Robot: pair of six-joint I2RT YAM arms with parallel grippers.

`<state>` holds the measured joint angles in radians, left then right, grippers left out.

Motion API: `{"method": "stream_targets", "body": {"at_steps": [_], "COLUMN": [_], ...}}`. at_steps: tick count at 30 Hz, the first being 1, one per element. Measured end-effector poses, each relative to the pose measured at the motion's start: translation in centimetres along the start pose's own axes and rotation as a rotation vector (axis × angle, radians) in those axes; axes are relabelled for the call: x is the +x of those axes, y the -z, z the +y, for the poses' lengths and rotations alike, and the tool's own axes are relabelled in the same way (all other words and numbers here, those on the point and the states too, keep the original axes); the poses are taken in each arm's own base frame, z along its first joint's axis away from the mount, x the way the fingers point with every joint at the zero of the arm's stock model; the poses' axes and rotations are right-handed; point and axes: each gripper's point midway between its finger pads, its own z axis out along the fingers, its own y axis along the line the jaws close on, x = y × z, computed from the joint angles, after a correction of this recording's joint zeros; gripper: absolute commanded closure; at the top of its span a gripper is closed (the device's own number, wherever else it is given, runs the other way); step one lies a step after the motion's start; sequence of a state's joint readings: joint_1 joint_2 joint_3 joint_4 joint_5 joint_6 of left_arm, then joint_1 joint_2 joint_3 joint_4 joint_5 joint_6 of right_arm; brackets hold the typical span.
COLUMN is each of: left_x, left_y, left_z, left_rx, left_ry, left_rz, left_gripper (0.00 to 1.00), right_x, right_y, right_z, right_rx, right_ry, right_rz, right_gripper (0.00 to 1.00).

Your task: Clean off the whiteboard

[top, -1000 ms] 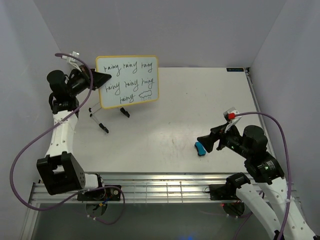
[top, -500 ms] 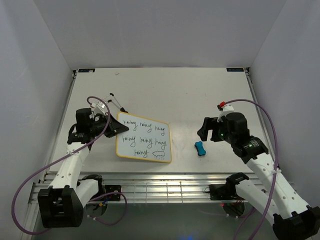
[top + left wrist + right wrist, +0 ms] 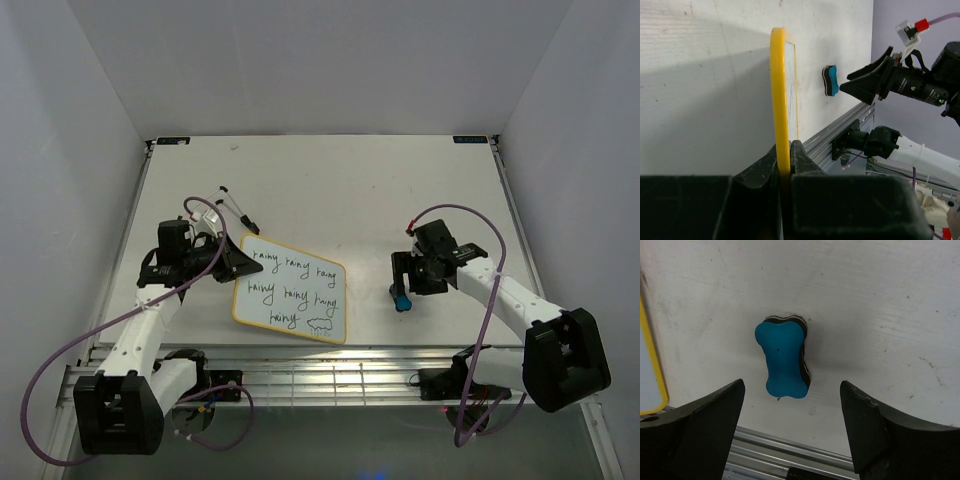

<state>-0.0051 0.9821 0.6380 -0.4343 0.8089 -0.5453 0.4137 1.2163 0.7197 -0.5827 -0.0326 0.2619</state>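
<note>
The whiteboard point(image 3: 290, 292), yellow-rimmed with black handwritten words, lies tilted on the table near the front. My left gripper point(image 3: 233, 264) is shut on its left edge. The left wrist view shows the yellow rim point(image 3: 779, 95) edge-on, pinched between the jaws of my left gripper point(image 3: 783, 159). A blue bone-shaped eraser point(image 3: 400, 299) with a black underside lies flat to the board's right. My right gripper point(image 3: 404, 282) hovers open just above it. In the right wrist view the eraser point(image 3: 782, 359) sits ahead of and between the wide-spread fingers of my right gripper point(image 3: 792, 386), untouched.
A thin wire stand with black-tipped legs point(image 3: 233, 208) lies behind the left gripper. The aluminium rail point(image 3: 330, 372) runs along the table's front edge, close below the eraser. A corner of the whiteboard point(image 3: 651, 365) shows at the left of the right wrist view.
The left arm has brought the whiteboard from upright at the back left down to the front of the table. The right gripper has swung round and come over the eraser.
</note>
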Motion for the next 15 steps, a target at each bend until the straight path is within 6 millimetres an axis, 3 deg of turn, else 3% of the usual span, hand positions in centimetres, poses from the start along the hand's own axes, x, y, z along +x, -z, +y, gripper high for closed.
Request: {"method": "stream_targets", "body": {"at_steps": [5, 8, 12, 15], "left_x": [0.9, 1.0, 1.0, 1.1], "left_y": [-0.4, -0.4, -0.4, -0.4], "left_z": [0.0, -0.1, -0.1, 0.0], "left_rx": [0.011, 0.013, 0.013, 0.012], "left_ry": [0.009, 0.004, 0.003, 0.005], "left_rz": [0.047, 0.05, 0.048, 0.048], "left_gripper": [1.0, 1.0, 1.0, 1.0], "right_x": [0.7, 1.0, 1.6, 1.3], "right_y": [-0.5, -1.2, -2.1, -2.5], "right_z": [0.5, 0.6, 0.4, -0.1], "right_rx": [-0.018, -0.019, 0.001, 0.031], "right_ry": [0.042, 0.066, 0.075, 0.084], "right_rz": [0.029, 0.049, 0.073, 0.065], "right_gripper": [0.21, 0.3, 0.35, 0.49]}}
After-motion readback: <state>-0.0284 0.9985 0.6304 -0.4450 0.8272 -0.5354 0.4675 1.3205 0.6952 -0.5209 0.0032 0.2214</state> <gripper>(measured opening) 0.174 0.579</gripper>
